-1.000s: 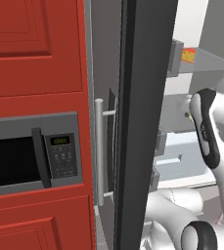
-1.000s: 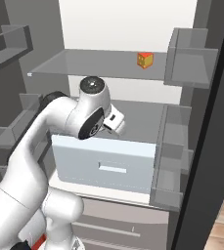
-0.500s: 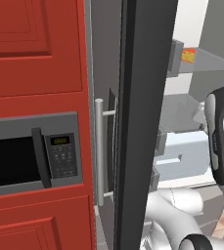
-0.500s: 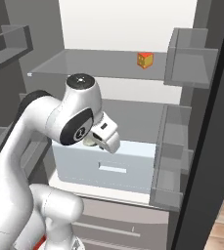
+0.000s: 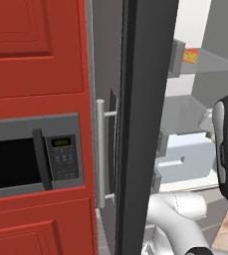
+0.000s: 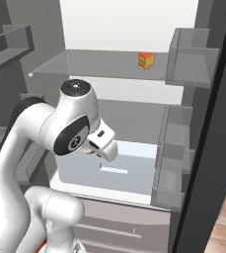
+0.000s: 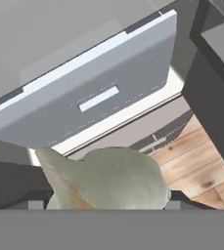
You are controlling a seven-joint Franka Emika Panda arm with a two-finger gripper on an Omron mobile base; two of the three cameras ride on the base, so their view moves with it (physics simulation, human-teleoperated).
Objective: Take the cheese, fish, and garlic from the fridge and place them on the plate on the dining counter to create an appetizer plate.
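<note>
Still at the fridge (image 6: 109, 29), the arm carries the garlic (image 7: 108, 178) low between wide jaws gripping it, cheese (image 6: 146, 60) far above.

The garlic (image 7: 108, 178) is partly hidden behind the gripper at the hand view's bottom edge.
</note>
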